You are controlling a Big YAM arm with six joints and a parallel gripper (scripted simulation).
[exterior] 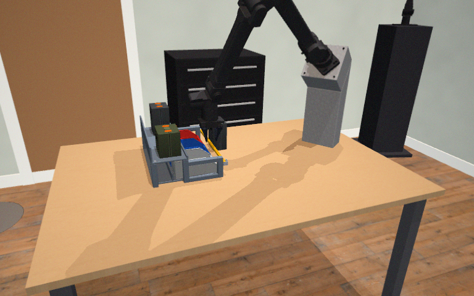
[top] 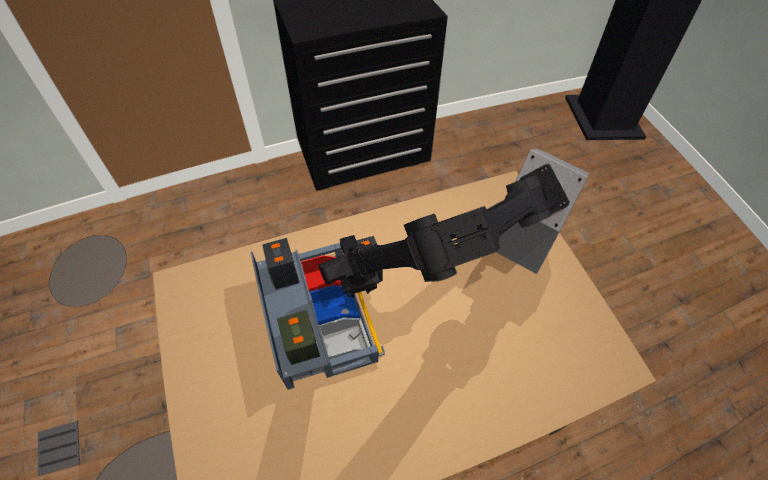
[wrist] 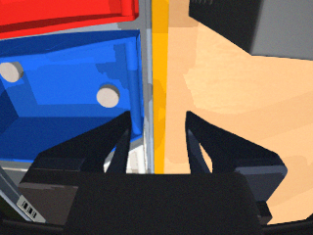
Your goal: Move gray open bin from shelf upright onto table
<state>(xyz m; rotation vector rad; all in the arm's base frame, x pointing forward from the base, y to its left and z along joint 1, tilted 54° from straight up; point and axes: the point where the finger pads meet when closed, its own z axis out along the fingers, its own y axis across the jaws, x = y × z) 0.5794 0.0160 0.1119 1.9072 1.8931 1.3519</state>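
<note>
The gray open bin sits in the near end slot of the low blue-gray shelf on the table, with a small dark part inside; it also shows in the exterior view. A blue bin and a red bin fill the slots beside it. My gripper hangs over the shelf's front edge at the blue bin, pointing down, partly open and empty. In the wrist view my gripper's fingers straddle the blue bin's front wall and the yellow front strip, apart from the gray bin.
An olive box and a black box with orange tabs stand on the shelf's back row. Another black box stands on the table right of my gripper. The arm's gray pedestal stands at the back right.
</note>
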